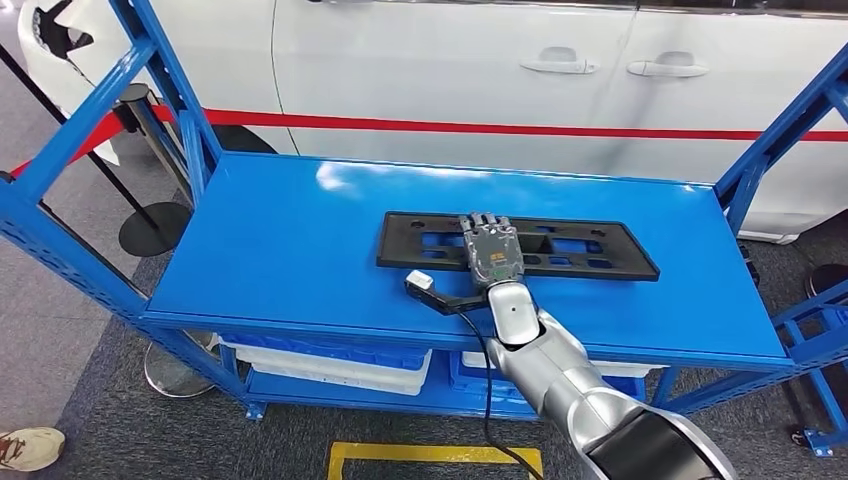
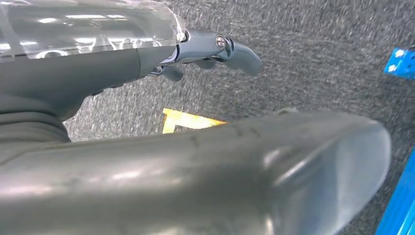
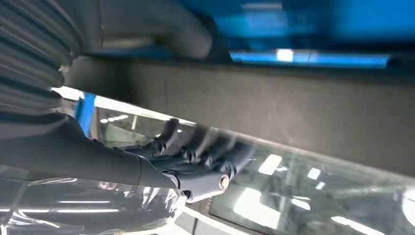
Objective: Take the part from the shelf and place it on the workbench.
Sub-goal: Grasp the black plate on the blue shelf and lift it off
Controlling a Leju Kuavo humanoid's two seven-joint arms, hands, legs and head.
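Now the right hand (image 1: pixel 491 250) is closed on the middle of the long black part (image 1: pixel 590 256), which lies lengthwise across the blue shelf (image 1: pixel 280 250), reaching farther past the hand toward the car side; left hand (image 2: pixel 215 51) hangs over carpet, fingers curled, empty.

My right hand (image 1: pixel 492 252) covers the middle of the black part (image 1: pixel 600 256); its fingers grip it. The wrist view beside it is blurred.
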